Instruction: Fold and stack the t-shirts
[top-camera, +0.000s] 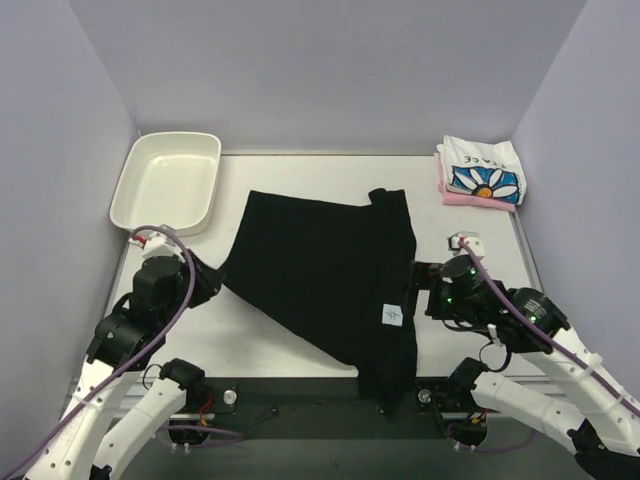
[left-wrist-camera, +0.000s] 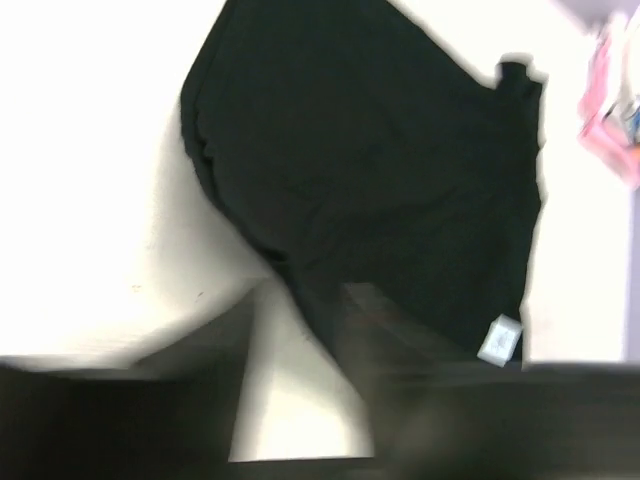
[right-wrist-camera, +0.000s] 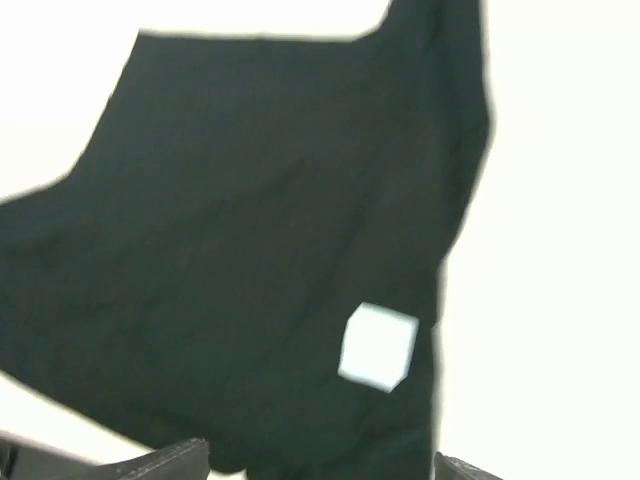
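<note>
A large black t-shirt (top-camera: 320, 270) lies crumpled across the middle of the table, its small white tag (top-camera: 392, 314) facing up and its lower end hanging over the near edge. My left gripper (top-camera: 215, 278) is at the shirt's left edge. In the blurred left wrist view its fingers (left-wrist-camera: 200, 350) stand apart with bare table between them and hold nothing (left-wrist-camera: 300, 400). My right gripper (top-camera: 415, 285) hovers at the shirt's right side, open wide (right-wrist-camera: 315, 465) above the cloth (right-wrist-camera: 250, 220) near the tag (right-wrist-camera: 377, 345). A folded white daisy-print t-shirt (top-camera: 484, 170) lies on a pink t-shirt (top-camera: 478, 200) at the back right.
A white plastic tray (top-camera: 165, 180) stands at the back left corner. Lilac walls close off the table on the left, back and right. Bare white table (top-camera: 300, 170) shows behind the black shirt.
</note>
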